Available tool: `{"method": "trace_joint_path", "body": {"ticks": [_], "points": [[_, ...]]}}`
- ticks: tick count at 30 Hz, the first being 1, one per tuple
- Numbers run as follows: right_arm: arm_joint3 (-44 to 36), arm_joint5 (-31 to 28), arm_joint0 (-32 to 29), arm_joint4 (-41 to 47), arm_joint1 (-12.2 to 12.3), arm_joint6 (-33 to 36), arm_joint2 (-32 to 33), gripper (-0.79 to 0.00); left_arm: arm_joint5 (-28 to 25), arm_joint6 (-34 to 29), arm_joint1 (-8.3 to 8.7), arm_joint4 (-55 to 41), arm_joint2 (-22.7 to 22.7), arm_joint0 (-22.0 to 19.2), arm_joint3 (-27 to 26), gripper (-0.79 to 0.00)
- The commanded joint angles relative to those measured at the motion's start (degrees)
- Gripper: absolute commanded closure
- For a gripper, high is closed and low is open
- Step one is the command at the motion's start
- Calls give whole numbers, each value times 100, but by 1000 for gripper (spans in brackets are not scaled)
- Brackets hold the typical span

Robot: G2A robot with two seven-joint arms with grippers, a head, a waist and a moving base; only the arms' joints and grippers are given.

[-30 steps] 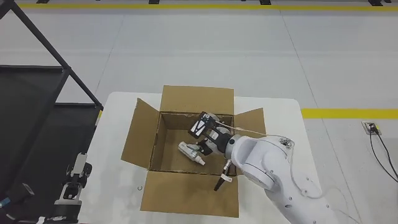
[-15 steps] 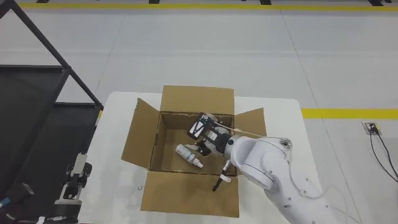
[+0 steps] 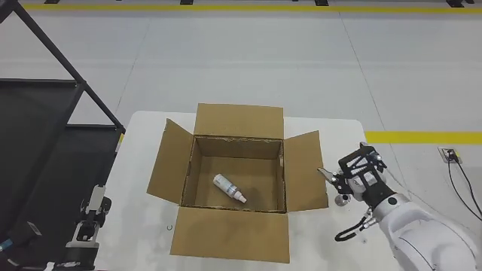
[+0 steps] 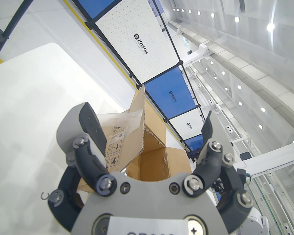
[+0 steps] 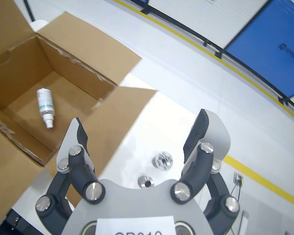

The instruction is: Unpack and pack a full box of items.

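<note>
An open cardboard box (image 3: pixel 215 232) stands in the middle of the white table (image 3: pixel 143 132), all flaps folded out. A small white spray bottle (image 3: pixel 228 187) lies on its side on the box floor, also seen as the bottle (image 5: pixel 45 107) inside the box (image 5: pixel 88 50). My right gripper (image 3: pixel 348 167) hangs over the table to the right of the box's right flap, open and holding nothing (image 5: pixel 139 123). My left gripper (image 3: pixel 93 205) is off the table's left front corner, open and bare (image 4: pixel 149 121), facing the box (image 4: pixel 152 157) from the side.
Two small metal fittings (image 5: pixel 163 160) sit on the table under the right gripper. A tiny hook (image 3: pixel 172 228) lies by the box's front left corner. A black frame rack (image 3: pixel 45 120) stands to the left of the table.
The right arm has drawn out of the box and swung to the right of it. The bottle stays lying on the box floor, shifted slightly. The left arm has not moved.
</note>
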Motion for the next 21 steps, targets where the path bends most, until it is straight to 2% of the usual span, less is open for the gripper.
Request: {"method": "trace_joint_path", "body": {"ticks": [1,2,6,9,19,20,21], "points": [[232,97,-550,217,7,-298,639,-785,0,0,0,0,0,0,0,-785],[437,106,-694,412,8,-335,834,-785,0,0,0,0,0,0,0,-785],[1404,-662,-738,875,71,-112,1189,-785,0,0,0,0,0,0,0,-785],[2090,-1228,-420,926,116,55,1003,-785,0,0,0,0,0,0,0,-785],[3604,-1931,807,745,168,392,136,-785,0,0,0,0,0,0,0,-785],[3727,-2001,901,801,172,416,92,-767,0,0,0,0,0,0,0,-785],[3845,-2047,993,834,178,438,62,-699,0,0,0,0,0,0,0,-785]]}}
